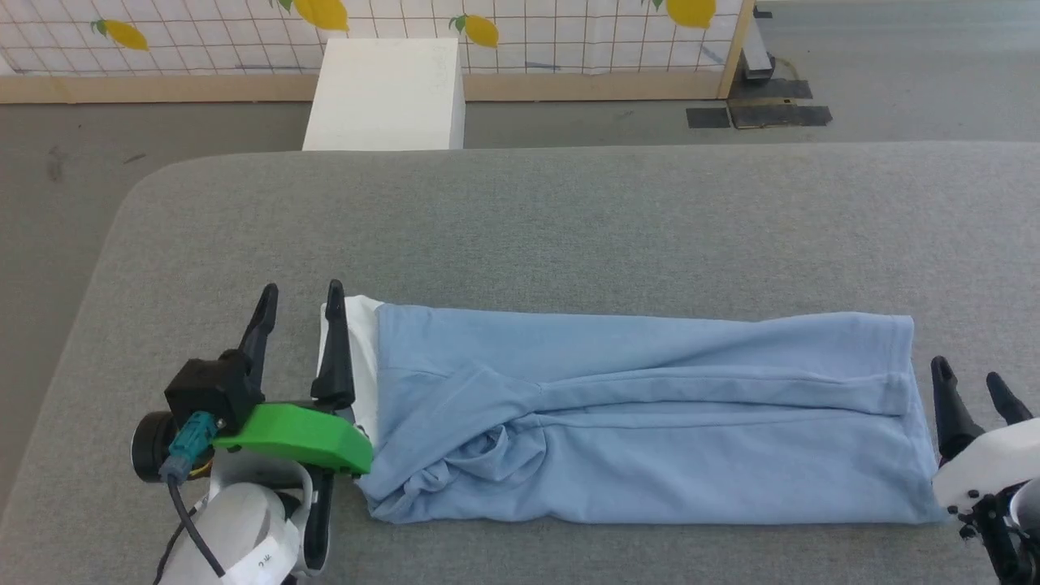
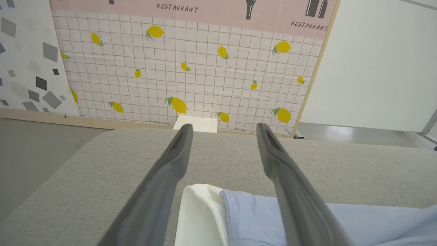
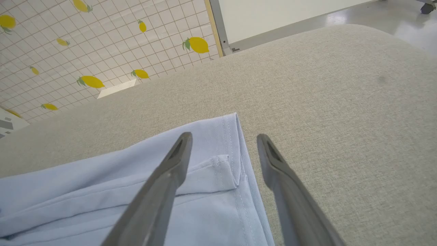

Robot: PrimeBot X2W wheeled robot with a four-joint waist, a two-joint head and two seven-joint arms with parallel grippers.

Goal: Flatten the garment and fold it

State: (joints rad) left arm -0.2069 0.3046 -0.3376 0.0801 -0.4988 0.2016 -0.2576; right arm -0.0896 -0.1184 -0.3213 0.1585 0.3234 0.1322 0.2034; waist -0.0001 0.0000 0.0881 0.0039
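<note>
Now the garment (image 1: 650,406) lies band-folded along my counter (image 1: 569,227). My left hand (image 1: 301,287) waits at its collar (image 1: 361,341), my right hand (image 1: 965,370) at its hem (image 1: 908,357) — both wide and empty, I judge, for a crosswise fold.

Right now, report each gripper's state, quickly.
Left gripper: open, gripping nothing, at the garment's collar end.
Right gripper: open, gripping nothing, at its hem end.
</note>
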